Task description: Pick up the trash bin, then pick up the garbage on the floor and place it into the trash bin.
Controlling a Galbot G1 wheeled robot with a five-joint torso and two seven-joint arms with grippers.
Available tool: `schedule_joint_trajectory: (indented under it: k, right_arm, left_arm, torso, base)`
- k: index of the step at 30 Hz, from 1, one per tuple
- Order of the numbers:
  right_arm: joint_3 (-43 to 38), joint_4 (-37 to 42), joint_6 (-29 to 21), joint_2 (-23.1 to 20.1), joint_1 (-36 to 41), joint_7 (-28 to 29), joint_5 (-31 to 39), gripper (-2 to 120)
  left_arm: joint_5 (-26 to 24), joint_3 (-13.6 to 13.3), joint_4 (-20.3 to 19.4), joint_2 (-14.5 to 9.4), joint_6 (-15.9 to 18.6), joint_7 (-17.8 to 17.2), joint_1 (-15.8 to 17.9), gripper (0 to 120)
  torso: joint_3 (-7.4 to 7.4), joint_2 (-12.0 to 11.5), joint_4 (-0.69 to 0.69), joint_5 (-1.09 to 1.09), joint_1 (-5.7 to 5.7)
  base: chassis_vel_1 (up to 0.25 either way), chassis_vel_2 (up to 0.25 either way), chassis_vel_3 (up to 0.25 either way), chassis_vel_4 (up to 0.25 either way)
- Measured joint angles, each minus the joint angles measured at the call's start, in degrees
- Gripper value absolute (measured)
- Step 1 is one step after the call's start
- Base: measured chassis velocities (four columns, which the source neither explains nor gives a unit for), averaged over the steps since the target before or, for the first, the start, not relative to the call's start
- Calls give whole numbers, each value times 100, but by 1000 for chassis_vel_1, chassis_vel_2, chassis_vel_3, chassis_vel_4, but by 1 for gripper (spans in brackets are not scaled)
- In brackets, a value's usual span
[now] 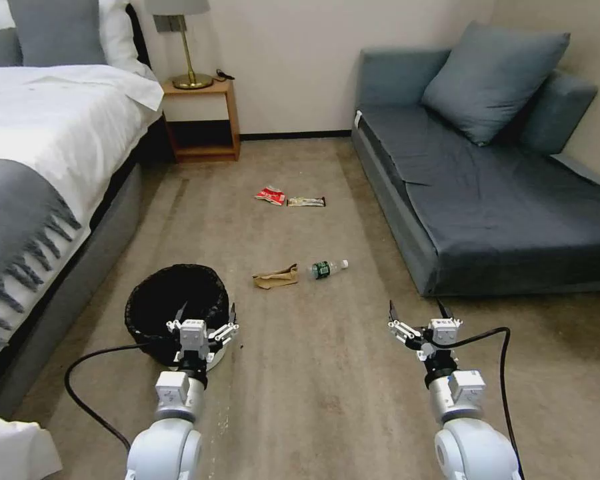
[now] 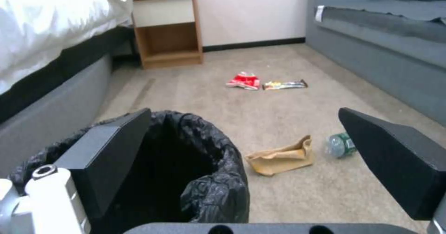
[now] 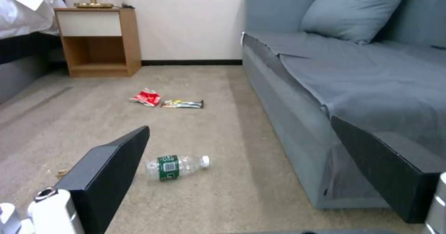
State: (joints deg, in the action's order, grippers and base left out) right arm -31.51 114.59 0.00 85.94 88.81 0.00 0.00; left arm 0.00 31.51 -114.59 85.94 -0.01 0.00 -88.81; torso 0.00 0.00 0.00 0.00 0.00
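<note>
On flat carpet, round trash bin with crinkly black liner; both grippers' jaws spread wide.

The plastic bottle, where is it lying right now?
In the head view the bottle lies on its side on the carpet mid-floor, just right of the crumpled paper bag, between trash bin and sofa.

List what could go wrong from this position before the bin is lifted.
1. The left pincer, open, sits at the trash bin's near rim; its fingers may catch only the loose black bag rather than the rim, so the bin could slip.
2. The bin stands close beside the bed, so lifting may bump it.
3. The bottle lies on its side and could roll if the open right pincer nudges it.
</note>
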Motion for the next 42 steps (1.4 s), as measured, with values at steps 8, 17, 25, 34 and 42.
schedule_joint_trajectory:
  k: [8,17,25,34,42]
  right_arm:
    - [0,0,0,0,0,0,0,100]
    - [0,0,0,0,0,0,0,100]
    - [161,438,-381,-82,317,155,459,100]
    - [535,1734,-1489,-432,1229,450,1919,100]
    - [252,1689,-1415,-820,972,130,2159,100]
  left_arm:
    - [0,0,0,0,1,0,0,100]
    - [0,0,0,0,0,0,0,100]
    - [-421,173,-172,-195,115,-124,0,100]
    - [-1871,764,-760,-856,542,-637,5,100]
    - [-2856,1191,-1133,-1346,756,-936,12,100]
  torso:
    - [0,0,0,0,0]
    - [0,0,0,0,0]
    - [0,0,0,0,0]
    - [0,0,-2,1,0]
    - [0,0,0,4,0]
  base:
    - [0,0,0,0]
    - [0,0,0,0]
    - [0,0,0,0]
    - [0,0,0,0]
    - [0,0,0,0]
